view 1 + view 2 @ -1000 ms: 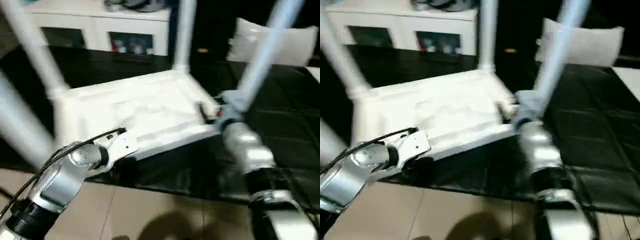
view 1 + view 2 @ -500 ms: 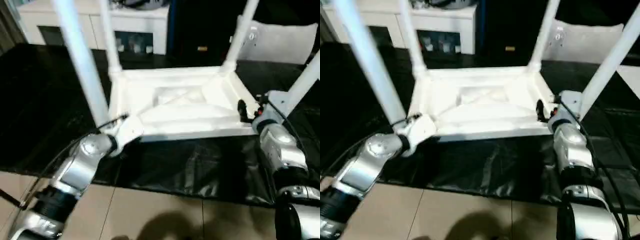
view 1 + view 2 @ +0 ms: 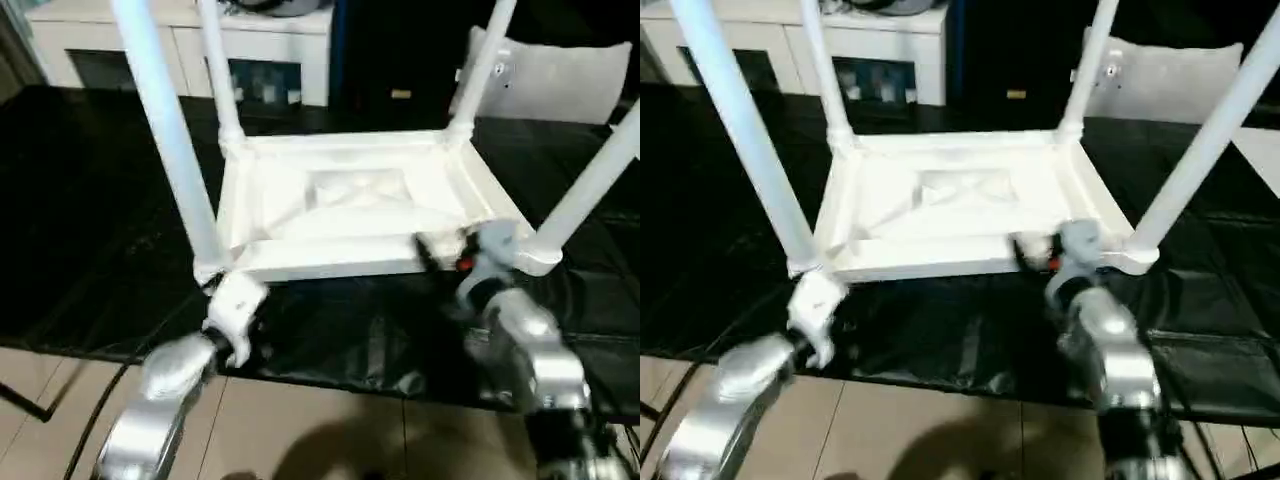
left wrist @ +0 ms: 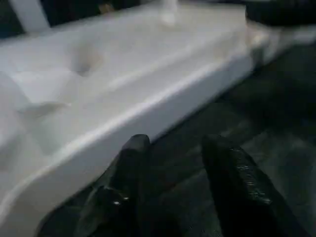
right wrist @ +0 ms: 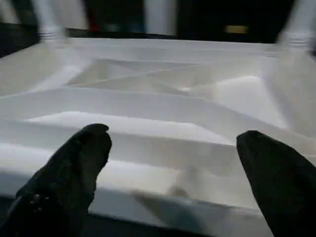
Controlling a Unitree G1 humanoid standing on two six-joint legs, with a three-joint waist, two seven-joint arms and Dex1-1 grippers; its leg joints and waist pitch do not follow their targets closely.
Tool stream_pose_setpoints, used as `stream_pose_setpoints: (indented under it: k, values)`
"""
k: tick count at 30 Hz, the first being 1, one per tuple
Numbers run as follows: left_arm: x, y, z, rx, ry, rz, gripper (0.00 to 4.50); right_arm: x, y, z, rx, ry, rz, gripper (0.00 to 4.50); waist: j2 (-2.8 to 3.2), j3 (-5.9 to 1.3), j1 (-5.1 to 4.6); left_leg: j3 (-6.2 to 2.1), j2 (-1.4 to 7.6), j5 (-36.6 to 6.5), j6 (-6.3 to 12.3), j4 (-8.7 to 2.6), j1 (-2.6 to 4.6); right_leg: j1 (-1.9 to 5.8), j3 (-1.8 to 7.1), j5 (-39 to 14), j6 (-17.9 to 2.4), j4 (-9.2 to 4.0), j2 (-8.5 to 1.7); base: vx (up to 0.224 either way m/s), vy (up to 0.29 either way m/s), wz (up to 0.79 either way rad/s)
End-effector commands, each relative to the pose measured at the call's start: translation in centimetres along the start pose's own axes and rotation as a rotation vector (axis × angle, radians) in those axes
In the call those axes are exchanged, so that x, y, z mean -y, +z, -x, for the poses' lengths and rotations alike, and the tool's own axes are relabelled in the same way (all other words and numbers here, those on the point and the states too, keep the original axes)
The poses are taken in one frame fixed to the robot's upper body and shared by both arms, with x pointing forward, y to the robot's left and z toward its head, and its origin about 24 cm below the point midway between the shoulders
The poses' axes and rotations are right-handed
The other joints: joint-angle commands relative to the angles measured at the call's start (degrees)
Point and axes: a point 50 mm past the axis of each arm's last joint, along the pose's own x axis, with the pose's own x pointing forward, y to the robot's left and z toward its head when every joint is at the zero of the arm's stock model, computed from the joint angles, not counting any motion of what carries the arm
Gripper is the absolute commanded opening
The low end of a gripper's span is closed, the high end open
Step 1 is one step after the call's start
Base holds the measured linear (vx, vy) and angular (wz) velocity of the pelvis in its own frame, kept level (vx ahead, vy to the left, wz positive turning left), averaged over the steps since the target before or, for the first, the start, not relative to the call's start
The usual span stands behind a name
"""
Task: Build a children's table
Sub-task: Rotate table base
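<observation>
children's table (image 3: 350, 205) lay upside down on black work table (image 3: 90, 200), four legs socketed. left gripper (image 4: 177, 163) and right gripper (image 5: 173, 163) apart, empty. flipping upright probably left.

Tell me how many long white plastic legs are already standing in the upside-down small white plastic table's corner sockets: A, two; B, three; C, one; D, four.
D: the small white plastic table lies upside down on the black-covered work table, a leg rising from each corner.

Children's table (image 3: 360, 205) upside down on work table (image 3: 90, 200), legs up.
</observation>
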Motion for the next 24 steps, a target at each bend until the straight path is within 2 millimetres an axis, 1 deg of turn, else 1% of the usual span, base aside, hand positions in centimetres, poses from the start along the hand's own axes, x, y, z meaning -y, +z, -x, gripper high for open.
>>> stream_pose_setpoints:
  k: [1, 2, 3, 4, 5, 6, 7, 8, 9, 10, 11, 12, 13, 15, 16, 17, 18, 19, 20, 21, 22, 23, 24]
  values:
    - [-0.4, 0.8, 1.0, 0.094, 0.064, -0.017, 2.14, -0.9, 0.5, 0.5, 0.036, 0.067, -0.020, 4.50, -0.39, -2.63, -0.51, 0.05, 0.44, -16.50, 3.82, -4.15, 0.07, 2.59, 2.13, -34.20, 2.01, -6.80, -2.71, 0.000, 0.000, 0.00]
    - [-0.3, 0.6, 1.6, 0.113, 0.091, -0.021, 2.27, -1.4, 0.5, 0.8, 0.033, 0.099, -0.023, 4.50, -0.17, -2.30, -0.76, -0.15, 0.62, -17.60, 3.74, -4.46, -0.02, 2.60, 1.94, -34.39, 2.61, -6.95, -2.53, 0.000, 0.000, 0.00]
    - [-0.3, 0.1, 2.3, 0.115, 0.125, -0.027, 2.27, -2.0, 0.3, 1.2, 0.024, 0.133, -0.027, 4.50, -0.04, -2.07, -1.05, -0.15, 0.69, -18.80, 3.65, -4.55, 0.02, 2.53, 1.81, -35.18, 3.11, -7.26, -2.42, 0.000, 0.000, 0.00]
    - [-0.3, -0.2, 2.7, 0.112, 0.145, -0.031, 2.44, -2.3, 0.2, 1.5, 0.016, 0.152, -0.028, 4.50, -0.11, -1.77, -1.87, -0.35, 0.43, -21.62, 3.21, -4.51, 0.22, 2.62, 1.06, -37.94, 4.81, -8.15, -2.23, 0.000, 0.000, 0.00]
    - [-0.3, -0.7, 3.4, 0.106, 0.183, -0.055, 2.44, -2.9, -0.1, 1.9, 0.004, 0.190, -0.032, 4.50, 0.07, -1.74, -2.09, -0.45, 0.28, -22.28, 3.13, -4.41, 0.47, 2.54, 0.85, -38.43, 5.20, -8.41, -2.16, 0.000, 0.000, 0.00]
    - [-0.4, -1.0, 4.0, 0.102, 0.222, -0.073, 2.57, -3.3, -0.2, 2.2, -0.008, 0.219, -0.034, 4.50, 0.15, -1.86, -2.28, -0.62, 0.39, -22.54, 3.06, -4.48, 0.61, 2.67, 0.84, -38.02, 5.22, -8.47, -2.32, 0.000, 0.000, 0.00]
    - [-0.6, -1.1, 4.4, 0.107, 0.270, -0.076, 2.68, -3.6, -0.4, 2.4, -0.018, 0.238, -0.036, 4.50, 0.13, -2.15, -2.75, -0.96, 0.74, -21.51, 3.20, -4.87, 0.09, 3.28, 1.17, -34.67, 4.41, -7.98, -2.36, 0.000, 0.000, 0.00]
    - [-1.1, -1.3, 5.0, 0.123, 0.350, -0.076, 2.75, -4.0, -0.7, 2.7, -0.037, 0.267, -0.038, 4.50, 0.13, -2.00, -2.97, -1.18, 0.93, -21.59, 3.39, -5.17, -0.45, 3.53, 1.24, -33.19, 3.88, -7.77, -2.25, 0.000, 0.000, 0.00]
    - [-1.1, -1.3, 5.0, 0.123, 0.350, -0.076, 2.80, -4.0, -0.7, 2.7, -0.037, 0.267, -0.038, 4.50, 0.14, -1.91, -3.04, -1.18, 0.95, -22.13, 3.38, -5.18, -0.32, 3.42, 1.19, -33.22, 3.78, -7.90, -2.15, 0.000, 0.000, 0.00]
    - [-1.5, -1.4, 5.5, 0.138, 0.423, -0.062, 2.93, -4.2, -0.9, 2.9, -0.057, 0.277, -0.032, 4.50, -0.12, -1.62, -3.21, -1.15, 0.87, -23.29, 3.31, -5.12, -0.09, 3.20, 1.05, -34.74, 3.93, -8.23, -2.30, 0.000, 0.000, 0.00]
    - [-2.1, -1.5, 6.0, 0.165, 0.512, -0.011, 2.93, -4.3, -1.3, 2.9, -0.082, 0.270, -0.025, 4.50, 0.11, -1.46, -3.36, -1.26, 0.87, -24.16, 3.02, -5.11, 0.00, 3.29, 0.78, -36.00, 4.07, -8.51, -2.43, 0.000, 0.000, 0.00]
    - [-2.2, -1.5, 6.0, 0.171, 0.526, 0.001, 3.06, -4.3, -1.3, 2.9, -0.086, 0.267, -0.025, 4.50, 0.14, -1.50, -3.45, -1.22, 0.91, -24.48, 2.92, -4.99, 0.25, 3.25, 0.69, -36.10, 4.04, -8.70, -2.48, 0.000, 0.000, 0.00]
    - [-2.6, -1.6, 6.1, 0.189, 0.566, 0.038, 3.20, -4.2, -1.4, 2.9, -0.103, 0.245, -0.022, 4.50, 0.20, -1.48, -3.69, -1.39, 0.97, -25.29, 2.93, -5.01, 0.60, 3.29, 0.58, -35.24, 3.61, -8.85, -2.62, 0.000, 0.000, 0.00]
    - [-3.3, -1.1, 5.9, 0.211, 0.576, 0.026, 3.20, -4.0, -1.6, 2.8, -0.132, 0.207, -0.027, 4.50, 0.24, -1.29, -3.90, -1.57, 0.98, -26.43, 2.91, -5.19, 0.65, 3.22, 0.48, -35.34, 3.77, -8.87, -2.37, 0.000, 0.000, 0.00]
    - [-3.8, -0.9, 5.7, 0.218, 0.572, 0.024, 3.24, -3.8, -1.8, 2.8, -0.150, 0.190, -0.029, 4.50, 0.21, -1.57, -3.88, -1.59, 0.93, -26.51, 2.65, -5.01, 1.05, 3.18, 0.61, -34.75, 3.53, -8.77, -2.66, 0.000, 0.000, 0.00]
    - [-4.1, -0.8, 5.6, 0.221, 0.570, 0.024, 3.35, -3.7, -1.9, 2.8, -0.160, 0.182, -0.030, 4.50, 0.23, -1.46, -3.89, -1.72, 0.93, -26.25, 2.59, -5.17, 0.70, 3.42, 0.64, -34.43, 3.36, -8.54, -2.73, 0.000, 0.000, 0.00]
    - [-4.4, -0.7, 5.4, 0.222, 0.564, 0.023, 3.50, -3.7, -2.0, 2.8, -0.171, 0.171, -0.030, 4.50, 0.22, -1.53, -3.86, -1.77, 0.98, -25.99, 2.49, -5.24, 0.61, 3.53, 0.73, -34.05, 3.31, -8.45, -2.82, 0.000, 0.000, 0.00]
    - [-4.8, -0.6, 5.2, 0.222, 0.564, 0.021, 3.57, -3.5, -2.1, 2.8, -0.184, 0.156, -0.031, 4.50, 0.59, -1.63, -3.78, -1.97, 1.13, -25.66, 2.20, -5.38, 0.40, 3.80, 0.89, -33.09, 3.00, -8.10, -3.05, 0.000, 0.000, 0.00]
    - [-4.9, -0.5, 5.1, 0.222, 0.564, 0.020, 3.57, -3.5, -2.2, 2.8, -0.188, 0.151, -0.031, 4.50, 0.37, -1.47, -3.90, -1.97, 1.21, -25.99, 2.13, -5.51, 0.27, 3.79, 0.87, -33.16, 3.03, -8.17, -2.95, 0.000, 0.000, 0.00]
    - [-5.8, -0.3, 4.6, 0.224, 0.561, 0.024, 3.62, -3.3, -2.5, 2.7, -0.209, 0.124, -0.033, 4.50, 0.33, -1.73, -3.91, -2.04, 1.17, -25.35, 1.85, -5.43, 0.24, 3.98, 1.01, -32.31, 2.71, -7.89, -3.15, 0.000, 0.000, 0.00]
    - [-6.5, 0.0, 4.1, 0.225, 0.544, 0.037, 3.70, -3.2, -2.6, 2.6, -0.223, 0.110, -0.035, 4.50, 0.45, -1.89, -3.81, -1.88, 1.00, -24.66, 1.86, -5.28, 0.40, 3.81, 1.19, -32.25, 2.47, -7.83, -3.23, 0.000, 0.000, 0.00]
    - [-6.5, 0.0, 4.1, 0.225, 0.544, 0.037, 3.81, -3.2, -2.6, 2.6, -0.223, 0.110, -0.035, 4.50, 0.46, -2.11, -3.67, -1.90, 1.01, -22.90, 1.76, -5.23, 0.30, 3.95, 1.46, -30.48, 1.57, -7.42, -3.50, 0.000, 0.000, 0.00]
    - [-7.3, 0.3, 3.2, 0.227, 0.500, 0.065, 3.92, -3.1, -2.7, 2.4, -0.233, 0.097, -0.040, 4.50, 0.43, -1.93, -3.68, -1.92, 1.17, -22.19, 1.84, -5.52, -0.24, 4.20, 1.53, -29.86, 1.21, -7.19, -3.47, 0.000, 0.000, 0.00]
